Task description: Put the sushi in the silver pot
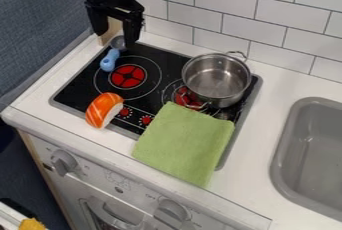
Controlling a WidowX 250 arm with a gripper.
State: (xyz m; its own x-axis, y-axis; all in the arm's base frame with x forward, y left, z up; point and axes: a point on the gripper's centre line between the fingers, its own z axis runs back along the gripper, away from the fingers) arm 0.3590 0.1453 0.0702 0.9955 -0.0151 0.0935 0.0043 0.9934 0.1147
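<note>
Sushi on the camera's side of the parted fingers, its long axis slanting

The sushi lies near the camera, across the near-left rim of the stove, partly over the counter's white strip. Its long axis runs from lower left to upper right in the view, so one end aims roughly back at the fingers. A grasp across its short width would probably suit, with the fingers turned to close on its two long sides.

To its right and apart from it lies the green cloth; beyond the cloth, the silver pot stands well off to the right, so the carry should be mostly sideways.

Farther back, between sushi and fingers, the blue-handled spoon lies along the way. A low approach could knock it; staying high until past the handle seems wiser.

Farthest, the fingers hang by the stove's back-left corner, released and holding nothing. From there the sushi lies well apart, toward the camera and slightly left.
</note>
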